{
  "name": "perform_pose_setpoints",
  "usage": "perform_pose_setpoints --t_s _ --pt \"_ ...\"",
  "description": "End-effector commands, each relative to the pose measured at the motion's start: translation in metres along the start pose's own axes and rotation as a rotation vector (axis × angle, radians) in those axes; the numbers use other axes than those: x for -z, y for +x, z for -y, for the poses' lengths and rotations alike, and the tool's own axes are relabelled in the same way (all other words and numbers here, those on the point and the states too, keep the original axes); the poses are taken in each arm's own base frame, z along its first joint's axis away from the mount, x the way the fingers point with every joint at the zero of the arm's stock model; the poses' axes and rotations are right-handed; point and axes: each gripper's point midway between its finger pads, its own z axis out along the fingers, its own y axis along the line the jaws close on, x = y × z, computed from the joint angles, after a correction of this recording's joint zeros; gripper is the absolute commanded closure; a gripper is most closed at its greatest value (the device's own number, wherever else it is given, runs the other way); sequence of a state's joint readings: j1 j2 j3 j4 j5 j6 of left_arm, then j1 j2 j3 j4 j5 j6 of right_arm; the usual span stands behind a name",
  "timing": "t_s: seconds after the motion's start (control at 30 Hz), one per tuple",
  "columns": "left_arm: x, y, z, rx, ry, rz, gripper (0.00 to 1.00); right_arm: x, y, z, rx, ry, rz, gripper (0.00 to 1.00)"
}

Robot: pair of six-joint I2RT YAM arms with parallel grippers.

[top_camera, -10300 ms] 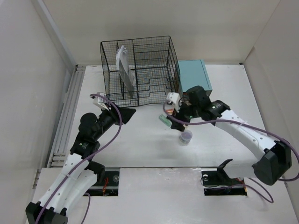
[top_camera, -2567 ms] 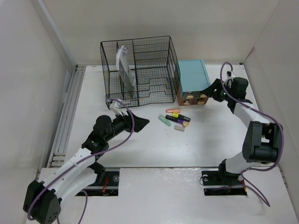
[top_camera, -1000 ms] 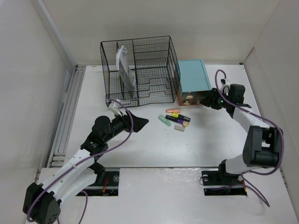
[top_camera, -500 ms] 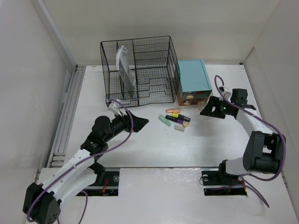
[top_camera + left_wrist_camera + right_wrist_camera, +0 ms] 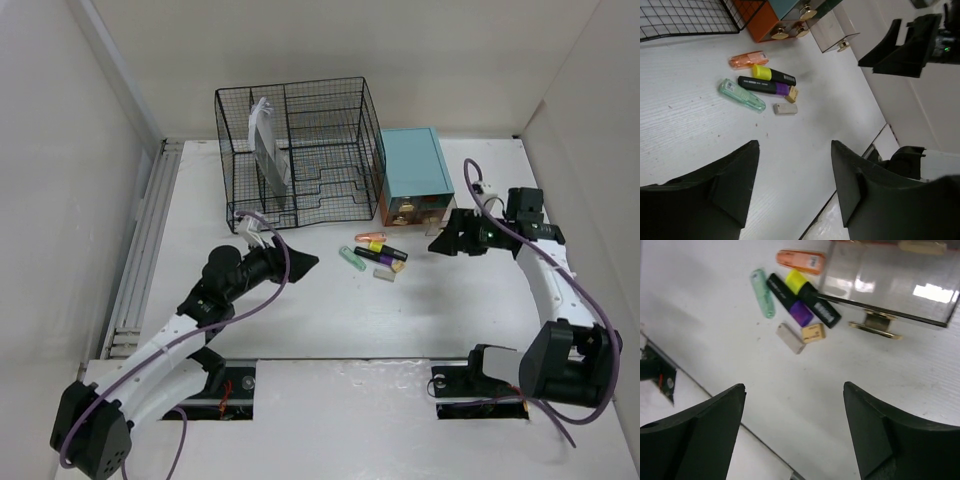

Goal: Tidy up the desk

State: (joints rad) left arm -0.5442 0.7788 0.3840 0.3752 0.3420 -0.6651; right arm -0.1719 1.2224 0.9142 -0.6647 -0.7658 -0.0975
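Black rack (image 5: 300, 150) on the desk (image 5: 320, 315) shows whole only from above.

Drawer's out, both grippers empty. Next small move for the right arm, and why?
Probably move the right gripper left towards the highlighters. Its jaws are open and empty, the drawer stands pulled out beside the markers, and the grey eraser lies at their near edge.

We see a matt white worktop (image 5: 685, 120) with a fine, faintly streaked grain. The rack (image 5: 300, 150) is thin black wire. The drawer (image 5: 890, 285) looks like clear glossy plastic, with shiny brass-coloured knobs (image 5: 875, 322). The highlighters (image 5: 812, 297) are smooth plastic, and the mint pen (image 5: 762, 292) is translucent.
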Motion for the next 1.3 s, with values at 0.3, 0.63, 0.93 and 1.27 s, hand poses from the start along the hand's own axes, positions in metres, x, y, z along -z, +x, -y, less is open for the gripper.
perform_pose_setpoints --t_s 0.3,0.63,0.93,1.27 --pt "-0.046 -0.027 0.024 -0.11 0.022 0.018 1.0 0.041 -0.043 -0.112 0.504 -0.309 0.029 1.0" --pt "-0.036 -0.002 -0.004 -0.123 -0.086 0.013 0.31 -0.06 -0.044 -0.117 1.041 0.059 0.036 0.22" --pt "-0.005 -0.008 0.0 -0.109 -0.089 0.074 0.31 -0.125 -0.051 -0.063 0.992 0.208 -0.123 0.67" --pt "-0.003 -0.004 0.002 -0.1 -0.074 0.064 0.32 -0.165 -0.029 -0.042 0.975 0.247 -0.244 0.62"
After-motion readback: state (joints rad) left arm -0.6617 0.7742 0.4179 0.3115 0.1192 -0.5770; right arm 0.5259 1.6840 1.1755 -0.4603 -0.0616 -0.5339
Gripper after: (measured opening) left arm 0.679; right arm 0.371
